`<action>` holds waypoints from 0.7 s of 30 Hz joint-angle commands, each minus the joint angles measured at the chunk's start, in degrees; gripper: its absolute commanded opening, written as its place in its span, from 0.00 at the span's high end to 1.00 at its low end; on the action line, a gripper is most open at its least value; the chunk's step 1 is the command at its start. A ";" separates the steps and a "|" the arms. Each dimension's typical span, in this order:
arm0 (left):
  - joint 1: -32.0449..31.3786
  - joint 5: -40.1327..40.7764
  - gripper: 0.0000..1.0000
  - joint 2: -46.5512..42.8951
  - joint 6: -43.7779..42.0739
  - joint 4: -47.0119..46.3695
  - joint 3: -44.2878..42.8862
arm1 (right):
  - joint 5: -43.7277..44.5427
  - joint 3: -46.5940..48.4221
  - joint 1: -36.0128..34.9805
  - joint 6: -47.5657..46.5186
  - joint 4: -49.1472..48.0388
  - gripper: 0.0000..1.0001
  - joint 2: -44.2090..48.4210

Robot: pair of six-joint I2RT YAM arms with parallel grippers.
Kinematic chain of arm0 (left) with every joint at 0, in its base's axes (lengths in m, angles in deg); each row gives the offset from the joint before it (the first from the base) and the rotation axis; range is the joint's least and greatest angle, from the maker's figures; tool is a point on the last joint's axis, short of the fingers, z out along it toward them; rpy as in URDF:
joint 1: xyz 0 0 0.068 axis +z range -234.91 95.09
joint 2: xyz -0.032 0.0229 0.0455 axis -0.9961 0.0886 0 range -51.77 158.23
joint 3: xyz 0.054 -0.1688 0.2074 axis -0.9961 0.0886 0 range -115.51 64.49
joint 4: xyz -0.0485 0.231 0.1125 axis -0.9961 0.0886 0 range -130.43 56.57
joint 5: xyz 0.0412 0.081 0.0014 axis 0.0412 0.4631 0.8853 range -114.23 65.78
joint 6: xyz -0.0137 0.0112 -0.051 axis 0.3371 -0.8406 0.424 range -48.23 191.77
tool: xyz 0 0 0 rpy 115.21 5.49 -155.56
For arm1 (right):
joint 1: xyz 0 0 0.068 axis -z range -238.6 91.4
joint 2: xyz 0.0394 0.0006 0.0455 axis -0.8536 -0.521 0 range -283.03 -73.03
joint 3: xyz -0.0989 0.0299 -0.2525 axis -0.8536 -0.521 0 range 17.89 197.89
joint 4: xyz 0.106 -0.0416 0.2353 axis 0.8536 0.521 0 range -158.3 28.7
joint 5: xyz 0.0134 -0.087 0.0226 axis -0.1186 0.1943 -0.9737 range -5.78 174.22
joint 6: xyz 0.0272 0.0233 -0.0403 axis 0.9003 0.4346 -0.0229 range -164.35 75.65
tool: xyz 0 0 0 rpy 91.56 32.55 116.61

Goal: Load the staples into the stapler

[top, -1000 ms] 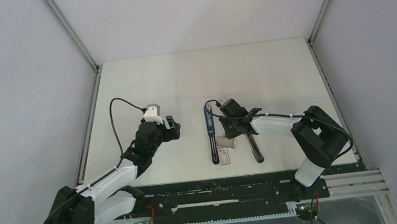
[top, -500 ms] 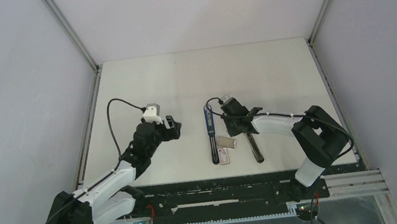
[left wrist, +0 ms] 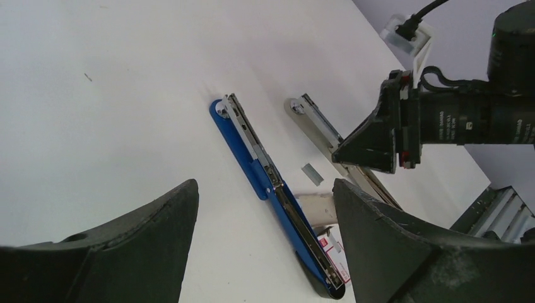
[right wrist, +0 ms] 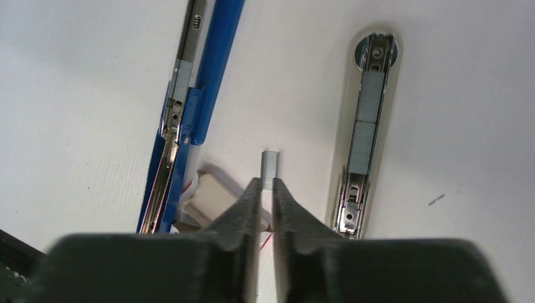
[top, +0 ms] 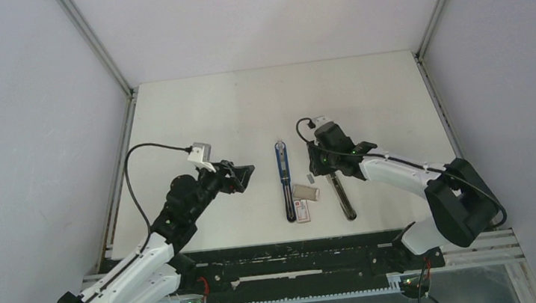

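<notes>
Two staplers lie opened out: a blue one (top: 284, 180) (left wrist: 252, 151) (right wrist: 189, 95) and a pale one (top: 342, 196) (right wrist: 366, 120) whose channel holds staple strips. Between them a short loose strip of staples (top: 308, 179) (left wrist: 311, 174) (right wrist: 270, 163) lies flat on the table. The red-and-white box (top: 302, 212) (left wrist: 333, 247) and its grey tray (top: 305, 192) (right wrist: 211, 199) sit beside the blue stapler. My right gripper (top: 318, 167) (right wrist: 266, 183) hovers over the loose strip, jaws a narrow slit apart and empty. My left gripper (top: 241, 175) (left wrist: 264, 184) stands wide open left of the blue stapler.
The white table (top: 208, 112) is walled by grey panels on three sides, with metal rails along its left and right edges. A black rail (top: 299, 257) runs along the near edge by the arm bases. A small dark fleck (right wrist: 435, 200) marks the table right of the pale stapler.
My right gripper has risen, its jaws now a slit apart. The left arm has stretched forward, its open gripper slightly farther right.
</notes>
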 commanded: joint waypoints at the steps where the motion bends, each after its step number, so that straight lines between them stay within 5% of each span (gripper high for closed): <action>1: -0.31 -1.46 0.18 -0.70 1.76 1.39 -1.20 | 6.92 2.96 -3.95 1.62 2.00 0.65 -3.79; 10: -0.31 -0.57 0.18 -2.39 3.64 2.24 0.29 | 12.18 8.57 -6.40 1.24 3.91 0.54 -12.12; 21: -0.26 -0.52 0.17 -2.79 3.59 3.00 0.27 | 14.44 12.06 -6.98 1.75 5.64 0.67 -17.05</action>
